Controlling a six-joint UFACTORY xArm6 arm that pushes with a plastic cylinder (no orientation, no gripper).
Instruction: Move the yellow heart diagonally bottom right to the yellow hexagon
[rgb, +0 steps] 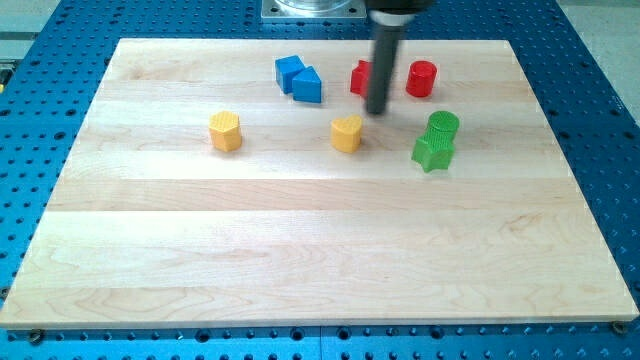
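The yellow heart (347, 132) lies near the board's middle, a little above centre. The yellow hexagon (226, 130) lies to its left, about level with it. My rod comes down from the view's top, and my tip (377, 111) rests on the board just above and to the right of the yellow heart, a small gap apart from it. The tip stands in front of a red block (360, 77), partly hiding it.
Two blue blocks (299, 78) touch each other at the top centre. A red cylinder (422, 78) lies right of the rod. A green cylinder (442, 125) and a green star-like block (432, 151) touch at the right. The wooden board (320, 250) sits on a blue perforated table.
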